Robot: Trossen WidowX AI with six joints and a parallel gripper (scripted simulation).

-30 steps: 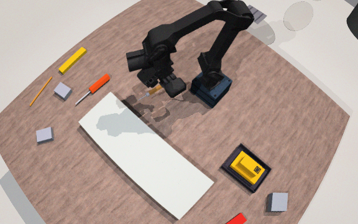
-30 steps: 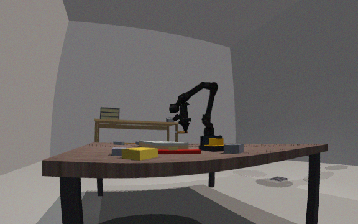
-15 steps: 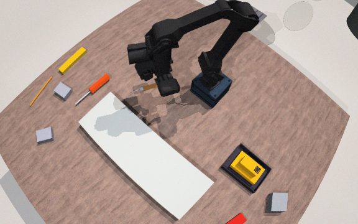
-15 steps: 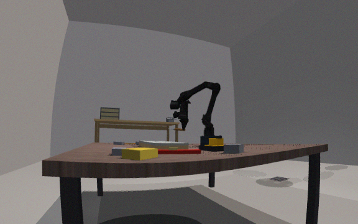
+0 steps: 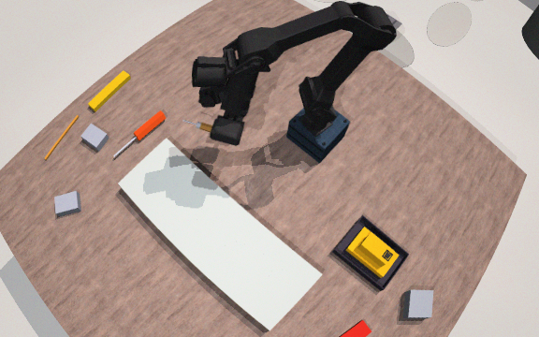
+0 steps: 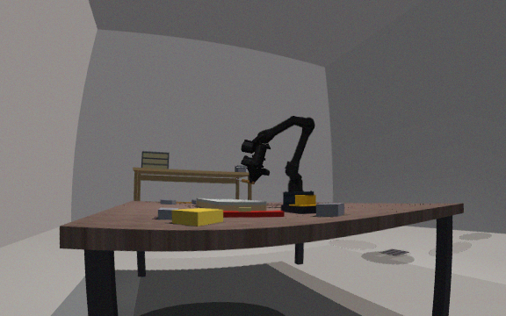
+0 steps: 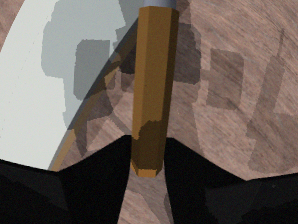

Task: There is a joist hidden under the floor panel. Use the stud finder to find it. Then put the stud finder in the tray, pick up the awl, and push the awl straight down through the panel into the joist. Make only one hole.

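Currently, tool (image 5: 211, 130) (image 6: 253, 181) (image 7: 148, 144) grips awl (image 5: 205, 127) (image 7: 154, 75) above table (image 5: 391, 178) (image 6: 279, 234) (image 7: 225, 135).

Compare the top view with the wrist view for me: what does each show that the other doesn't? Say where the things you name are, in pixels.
Only top: the yellow, blocky stud finder (image 5: 365, 255) (image 6: 307, 200) in the black rectangular tray (image 5: 358, 271) (image 6: 303, 210), the orange-handled screwdriver (image 5: 150, 125), and the thin forward end of the awl's metal shank.

Only wrist: the butt end of the awl's handle, and the gripper (image 5: 225, 130) (image 6: 253, 179) (image 7: 148, 144) fingers clamped on either side of it.

Both: the wooden-handled awl (image 5: 205, 127) (image 6: 247, 181) (image 7: 156, 70), the gripper and part or all of the flat white floor panel (image 5: 223, 225) (image 6: 231, 203) (image 7: 30, 100).
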